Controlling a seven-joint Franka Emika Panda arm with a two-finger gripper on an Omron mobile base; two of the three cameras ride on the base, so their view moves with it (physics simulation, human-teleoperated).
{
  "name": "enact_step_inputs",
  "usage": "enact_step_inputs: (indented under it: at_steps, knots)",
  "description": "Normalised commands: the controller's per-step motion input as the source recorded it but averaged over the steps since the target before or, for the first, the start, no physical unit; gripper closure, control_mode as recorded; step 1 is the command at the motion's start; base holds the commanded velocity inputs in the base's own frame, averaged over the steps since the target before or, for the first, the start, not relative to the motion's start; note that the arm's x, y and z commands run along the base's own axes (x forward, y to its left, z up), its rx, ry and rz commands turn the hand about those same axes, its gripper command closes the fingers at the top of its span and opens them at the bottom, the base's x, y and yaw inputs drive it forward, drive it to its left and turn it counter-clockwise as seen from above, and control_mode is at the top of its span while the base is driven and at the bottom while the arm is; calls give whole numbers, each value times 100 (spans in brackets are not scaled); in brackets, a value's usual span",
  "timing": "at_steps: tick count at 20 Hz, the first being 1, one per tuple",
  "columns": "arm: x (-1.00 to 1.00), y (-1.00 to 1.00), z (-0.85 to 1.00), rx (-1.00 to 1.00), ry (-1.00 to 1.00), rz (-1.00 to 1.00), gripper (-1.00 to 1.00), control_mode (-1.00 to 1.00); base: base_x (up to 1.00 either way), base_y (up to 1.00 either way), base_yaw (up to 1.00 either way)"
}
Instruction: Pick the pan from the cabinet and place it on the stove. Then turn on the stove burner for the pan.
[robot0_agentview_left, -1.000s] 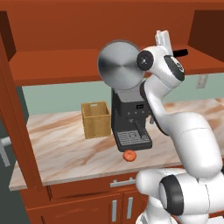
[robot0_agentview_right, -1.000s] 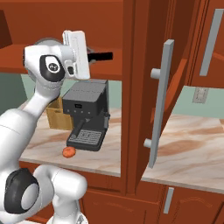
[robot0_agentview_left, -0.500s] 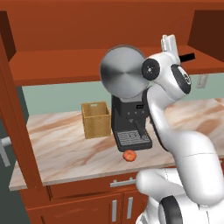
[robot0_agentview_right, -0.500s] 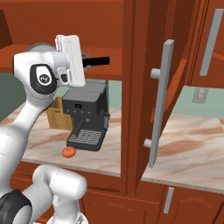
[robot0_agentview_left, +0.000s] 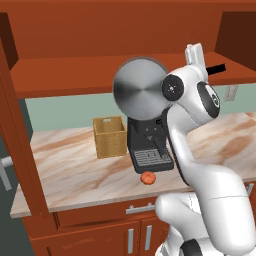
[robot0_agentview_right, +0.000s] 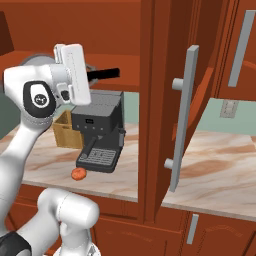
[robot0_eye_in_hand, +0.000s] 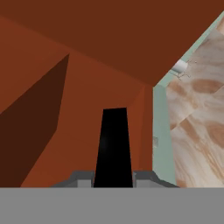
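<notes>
Jaws clamped on dark handle of tilted, silver-grey round pan, held before the cabinet shelf edge, above the counter.

**A:** What can't you make out on the round silver-grey pan?

**B:** You see only its flat underside in the left base view; the white arm covers its edge at 3 o'clock, and the inside faces away. In the right base view the arm hides all but a sliver of it.

**A:** And the two-finger gripper?

**B:** Its tips are cut off at 6 o'clock in the hand view, where the dark handle fills the gap between them.
</notes>
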Motion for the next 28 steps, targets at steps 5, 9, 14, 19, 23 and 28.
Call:
enact_step_inputs:
  at_steps: [5, 9, 14, 19, 23, 28]
  knots:
    - [-12, 8, 0, 0, 0, 0, 100, -100, 0, 0, 0]
    - [-13, 0, 0, 0, 0, 0, 100, -100, 0, 0, 0]
    - [-19, 0, 0, 0, 0, 0, 100, -100, 0, 0, 0]
    - [-30, 0, 0, 0, 0, 0, 100, -100, 0, 0, 0]
    - [-39, 0, 0, 0, 0, -2, 100, -100, 0, 0, 0]
    - [-25, 0, 0, 0, 0, -2, 100, -100, 0, 0, 0]
